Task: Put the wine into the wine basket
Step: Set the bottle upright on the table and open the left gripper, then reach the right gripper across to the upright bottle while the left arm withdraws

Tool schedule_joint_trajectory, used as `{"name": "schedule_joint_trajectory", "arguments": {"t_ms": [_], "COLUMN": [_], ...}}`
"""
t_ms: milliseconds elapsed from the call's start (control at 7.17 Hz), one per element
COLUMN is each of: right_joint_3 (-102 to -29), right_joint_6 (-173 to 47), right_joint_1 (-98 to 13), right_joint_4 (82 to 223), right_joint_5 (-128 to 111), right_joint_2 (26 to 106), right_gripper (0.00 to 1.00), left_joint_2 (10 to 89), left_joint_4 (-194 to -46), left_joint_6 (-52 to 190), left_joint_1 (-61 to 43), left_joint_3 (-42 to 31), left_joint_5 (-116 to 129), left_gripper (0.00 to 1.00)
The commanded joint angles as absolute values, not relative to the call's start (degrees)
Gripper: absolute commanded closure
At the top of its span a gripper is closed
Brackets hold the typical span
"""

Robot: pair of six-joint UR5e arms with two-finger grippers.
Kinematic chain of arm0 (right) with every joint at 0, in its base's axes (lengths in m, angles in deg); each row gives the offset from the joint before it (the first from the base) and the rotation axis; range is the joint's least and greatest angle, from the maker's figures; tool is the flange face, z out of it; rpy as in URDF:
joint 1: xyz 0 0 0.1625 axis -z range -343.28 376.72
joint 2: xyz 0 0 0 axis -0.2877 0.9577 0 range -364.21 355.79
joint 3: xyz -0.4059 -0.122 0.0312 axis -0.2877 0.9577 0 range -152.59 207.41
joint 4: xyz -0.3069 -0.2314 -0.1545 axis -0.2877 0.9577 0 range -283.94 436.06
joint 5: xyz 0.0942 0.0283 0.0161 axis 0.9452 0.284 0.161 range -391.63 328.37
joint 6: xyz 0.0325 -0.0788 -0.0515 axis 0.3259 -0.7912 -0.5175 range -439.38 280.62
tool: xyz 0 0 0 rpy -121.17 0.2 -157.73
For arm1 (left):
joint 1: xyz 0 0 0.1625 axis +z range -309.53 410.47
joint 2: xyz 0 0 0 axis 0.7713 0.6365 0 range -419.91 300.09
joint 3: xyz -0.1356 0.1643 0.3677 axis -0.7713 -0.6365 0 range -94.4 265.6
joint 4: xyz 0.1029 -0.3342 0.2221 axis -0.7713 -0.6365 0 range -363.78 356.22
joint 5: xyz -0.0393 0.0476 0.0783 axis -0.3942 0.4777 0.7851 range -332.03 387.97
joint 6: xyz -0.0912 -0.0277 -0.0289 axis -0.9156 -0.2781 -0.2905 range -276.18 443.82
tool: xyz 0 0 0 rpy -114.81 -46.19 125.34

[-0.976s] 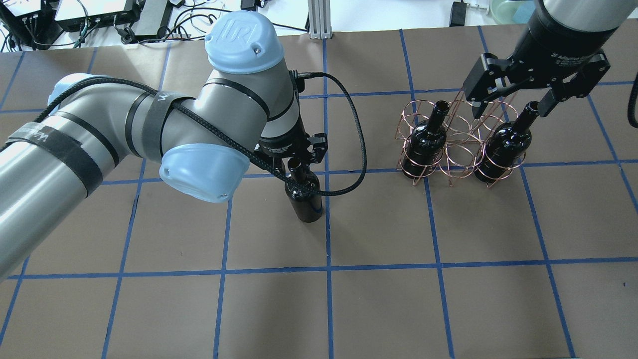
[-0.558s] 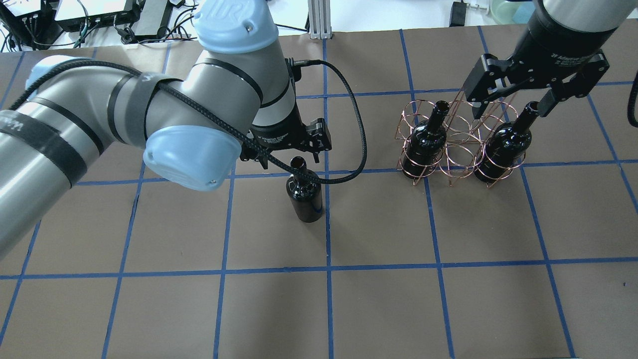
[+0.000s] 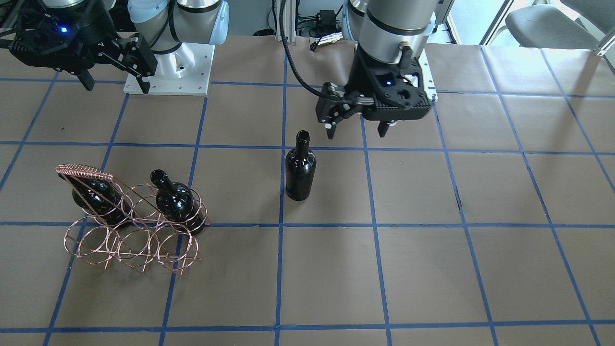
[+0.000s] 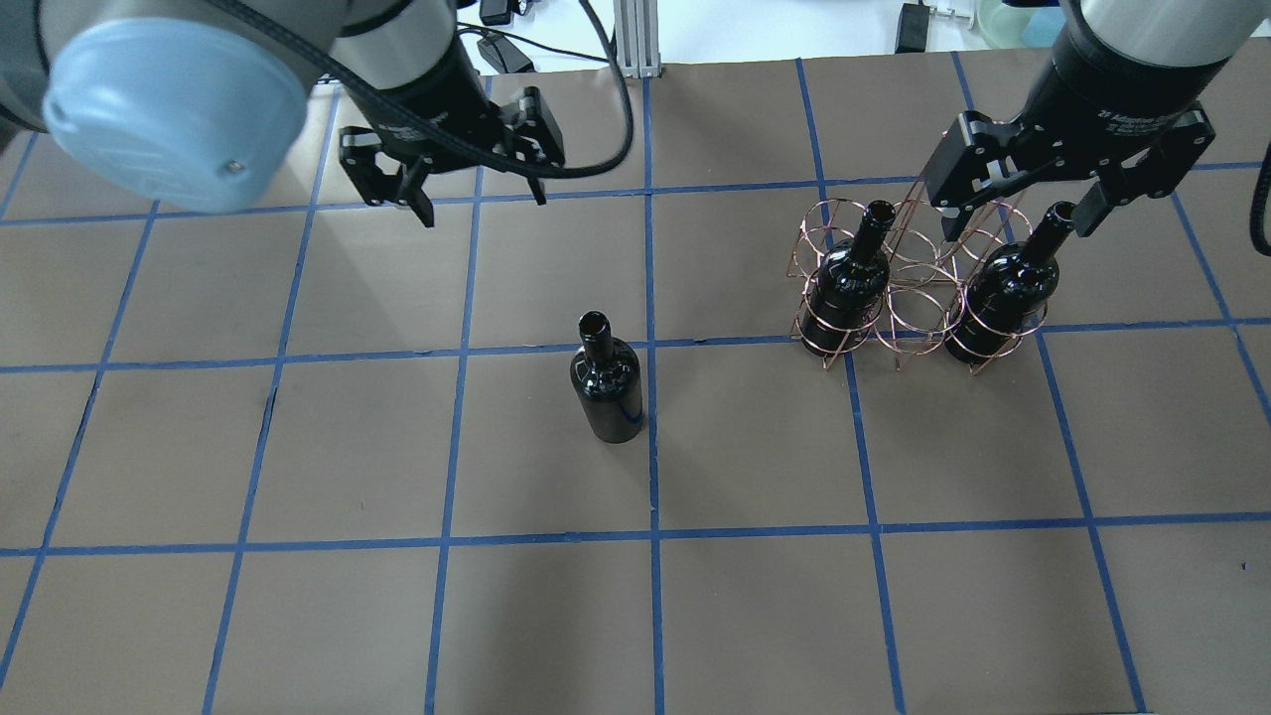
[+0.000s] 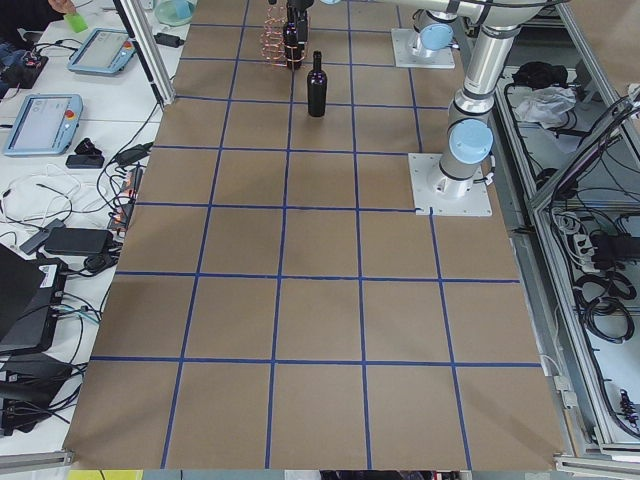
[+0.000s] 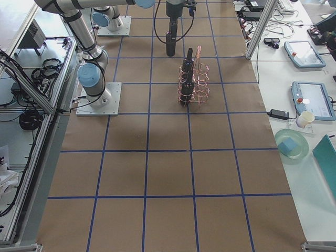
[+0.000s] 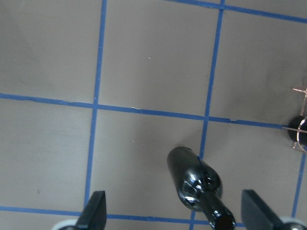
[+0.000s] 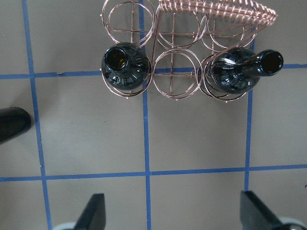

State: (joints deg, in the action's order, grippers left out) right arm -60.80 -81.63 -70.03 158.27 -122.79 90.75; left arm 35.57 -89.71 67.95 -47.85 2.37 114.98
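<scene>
One wine bottle (image 4: 606,387) stands upright and alone on the brown table; it also shows in the front view (image 3: 300,168) and the left wrist view (image 7: 196,184). My left gripper (image 4: 484,204) is open and empty, raised, back and to the left of that bottle. The copper wine basket (image 4: 918,298) stands at the right and holds two bottles (image 4: 849,278) (image 4: 1003,288) in its outer rings; the ring between them holds nothing. My right gripper (image 4: 1021,223) is open and empty, hovering over the basket, which shows in the right wrist view (image 8: 175,62).
Blue tape lines grid the table. The arms' base plates (image 3: 168,72) sit at the robot's edge. Tablets (image 6: 302,52), cables and a cup lie on the white benches beside the table.
My left gripper has let go of the lone bottle's neck, opened, and pulled up and away to the back left. The bottle stays standing. The right arm has not moved.
</scene>
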Motion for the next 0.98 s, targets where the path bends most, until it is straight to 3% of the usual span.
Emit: {"name": "schedule_joint_trajectory", "arguments": {"t_ms": [0, 418, 836], "right_joint_3": [-60.7, -60.7, -59.8], "right_joint_6": [-83.2, -72.8, -56.9], "right_joint_1": [-70.2, -73.2, -87.9], "right_joint_4": [157.7, 160.8, 168.1], "right_joint_5": [-122.0, -121.9, -122.0], "right_joint_2": [91.0, 90.2, 82.3], "right_gripper": [0.0, 0.0, 0.0], "left_joint_2": [35.6, 36.1, 36.2], "left_joint_4": [-89.6, -89.7, -89.8], "left_joint_6": [75.2, 75.3, 75.4], "left_joint_1": [-38.2, -33.4, -32.1], "left_joint_3": [2.5, 1.9, 0.2], "left_joint_5": [114.6, 114.5, 116.2], "left_gripper": [0.0, 0.0, 0.0]}}
